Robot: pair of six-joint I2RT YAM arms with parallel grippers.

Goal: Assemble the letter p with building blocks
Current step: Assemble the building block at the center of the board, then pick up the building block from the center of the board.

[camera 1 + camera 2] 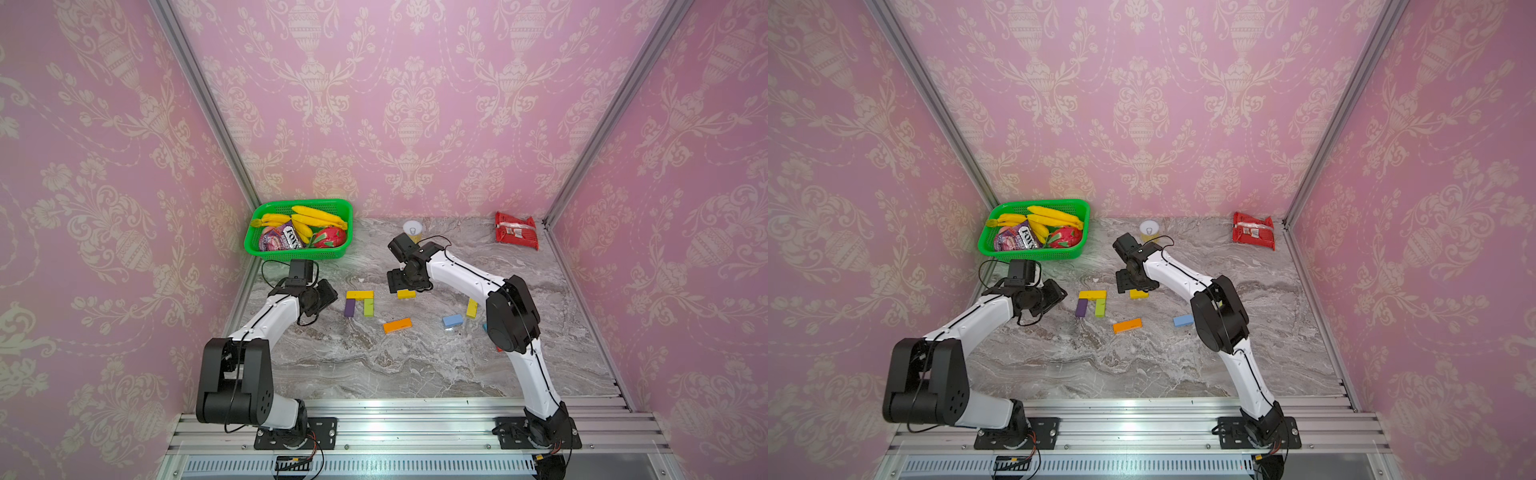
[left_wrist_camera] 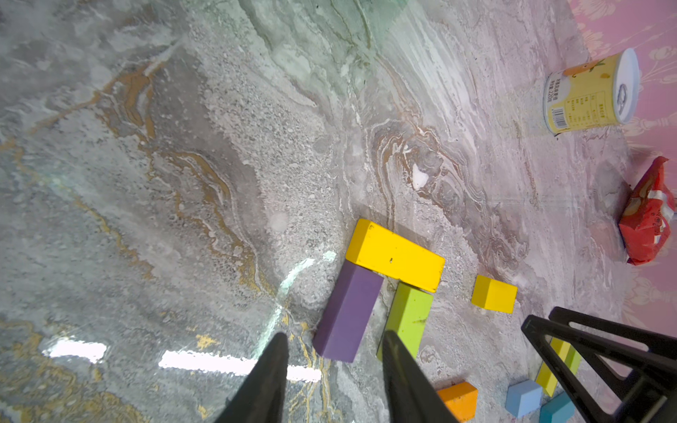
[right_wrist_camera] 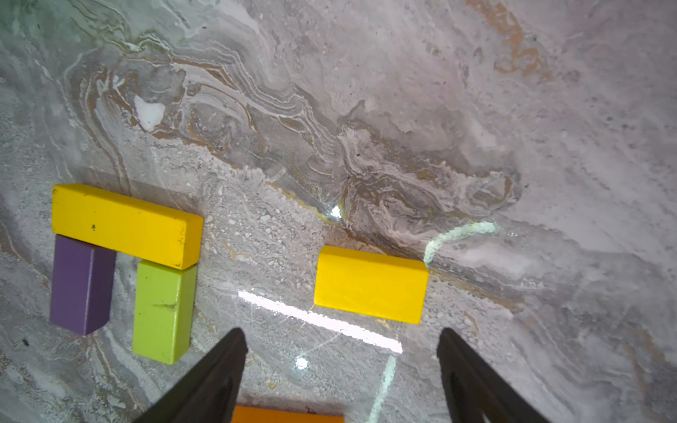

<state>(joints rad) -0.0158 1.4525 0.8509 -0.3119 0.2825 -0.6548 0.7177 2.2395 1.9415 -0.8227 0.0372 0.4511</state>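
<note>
Short yellow block just beyond right gripper

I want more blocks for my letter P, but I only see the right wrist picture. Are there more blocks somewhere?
Observer: Yes, a light blue block lies to the right of the orange block, apart from it.
Operator: Any more yellow ones?
Observer: One yellow block lies close to the right arm's elbow.
Operator: Is there anything that isn't a block?
Observer: A yellow can stands by the back wall.
</note>
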